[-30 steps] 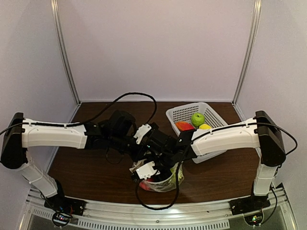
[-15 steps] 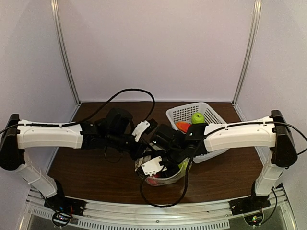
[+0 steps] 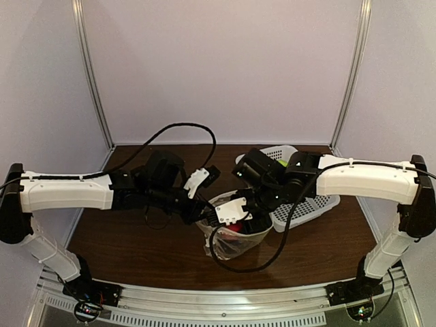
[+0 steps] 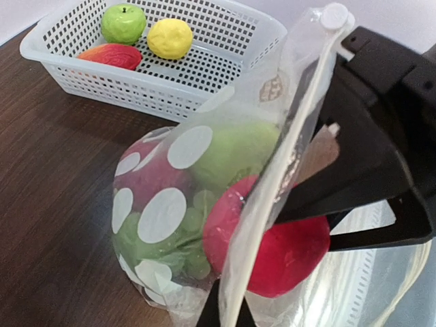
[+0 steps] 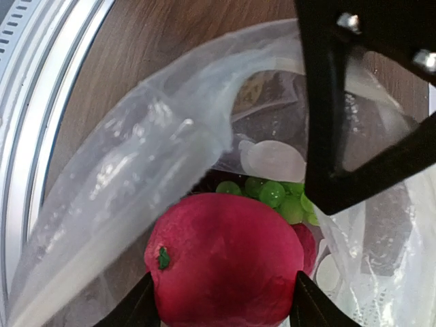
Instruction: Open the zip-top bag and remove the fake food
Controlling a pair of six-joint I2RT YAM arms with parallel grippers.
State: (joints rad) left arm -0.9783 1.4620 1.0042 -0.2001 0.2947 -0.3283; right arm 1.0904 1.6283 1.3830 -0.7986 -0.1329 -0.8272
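You are in the removal step. The zip-top bag [image 3: 235, 238] stands open on the bench [image 3: 122, 238] between the two arms, near the front edge. Your left pincer [image 4: 221, 317] is pressed together on the bag's zip strip [image 4: 272, 197] and holds the mouth up. Your right pincer [image 5: 221, 303] reaches down into that mouth. Its fingers [image 5: 136, 303] sit against either side of the red apple [image 5: 225, 262], so it looks to be pinching that fruit at a wide spread.

The next move, as I judge it, is to lift the apple straight up out of the mouth and carry it to the white basket [image 4: 170, 95]. The left pincer must hold the rim firm, or the bag may ride up with the fruit.

In the right wrist view the plastic film folds close along one side of the apple and could snag. Green grapes [image 5: 272, 191] and a large green fruit [image 4: 231, 153] lie deeper in the bag, yet to come out. The basket, just behind the bag, holds a green apple [image 4: 123, 22], a lemon [image 4: 169, 37] and a reddish piece [image 4: 109, 56]. From above, your right arm crosses over it, and a black cable [image 3: 225, 264] loops in front of the bag.
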